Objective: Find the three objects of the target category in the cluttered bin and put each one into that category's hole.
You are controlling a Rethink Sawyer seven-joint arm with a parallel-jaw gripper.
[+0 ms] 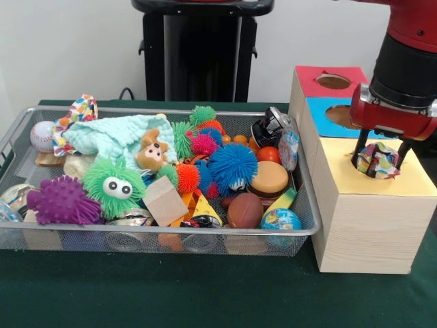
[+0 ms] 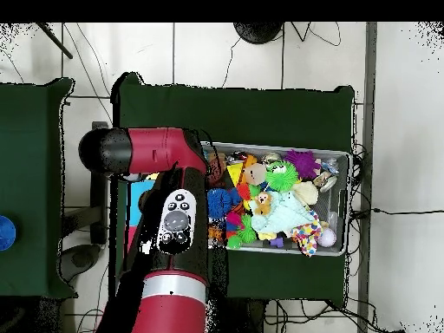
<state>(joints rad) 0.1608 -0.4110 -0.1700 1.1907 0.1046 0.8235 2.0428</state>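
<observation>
While the gripper (image 1: pixel 377 152) hangs over the wooden box's yellow hole (image 1: pixel 375 164), its fingers (image 1: pixel 404 152) pinch a multicoloured crumpled cloth (image 1: pixel 377 159); beside it stands the toy-filled wire bin (image 1: pixel 308 205).

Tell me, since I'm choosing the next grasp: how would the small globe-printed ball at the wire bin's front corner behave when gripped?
The small globe-printed ball is round and glossy, so it may slip from a loose pinch. It looks apt to roll, though the wire bin wall and the brown football-shaped toy beside it should limit that. Probably light for its size.
</observation>
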